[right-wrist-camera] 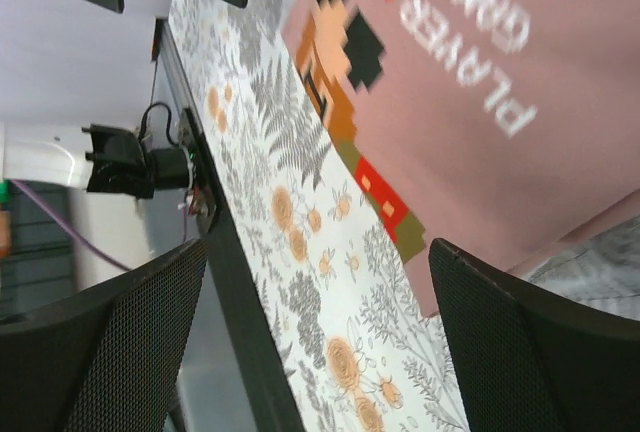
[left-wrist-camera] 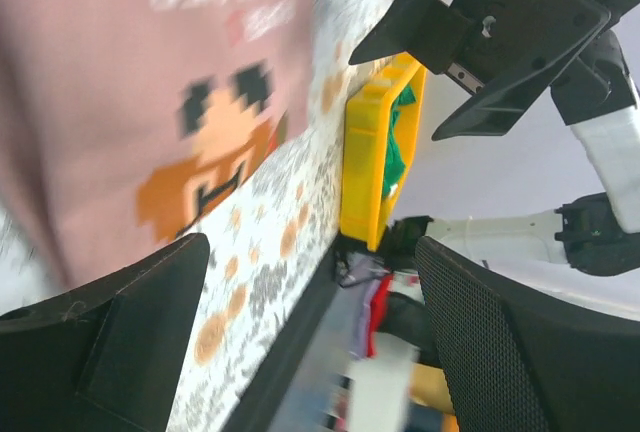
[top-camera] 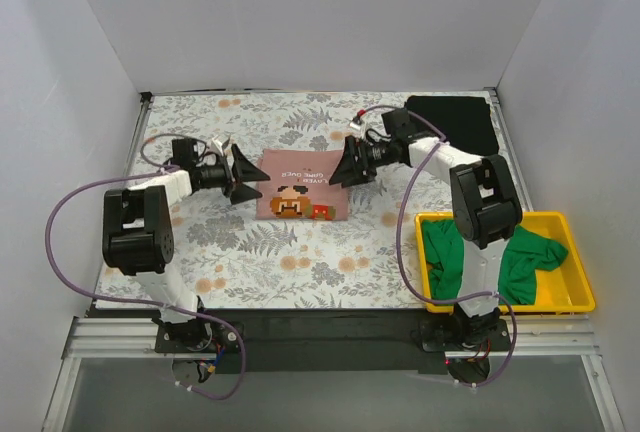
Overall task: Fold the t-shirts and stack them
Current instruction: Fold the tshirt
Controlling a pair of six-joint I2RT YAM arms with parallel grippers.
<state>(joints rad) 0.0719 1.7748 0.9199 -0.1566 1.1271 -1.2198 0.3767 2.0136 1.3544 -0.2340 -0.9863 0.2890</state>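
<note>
Top external view: a crumpled green t-shirt (top-camera: pixel 520 257) in the yellow bin (top-camera: pixel 570 304) is partly hidden by the right arm. A pink t-shirt (top-camera: pixel 303 185), folded rectangular, is laid flat on the surface (top-camera: pixel 260 252) between the left end effector (top-camera: pixel 248 175) and the right end effector (top-camera: pixel 345 167), both spread wide and empty. A folded black t-shirt (top-camera: pixel 452 124) is seen far right.

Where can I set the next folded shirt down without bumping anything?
The floral covering is bare in front of the pink t-shirt, between the left arm and the yellow bin, and along the back edge left of the black t-shirt. Crowded: the open left gripper and right gripper flank the pink t-shirt; the green t-shirt fills the bin.
</note>
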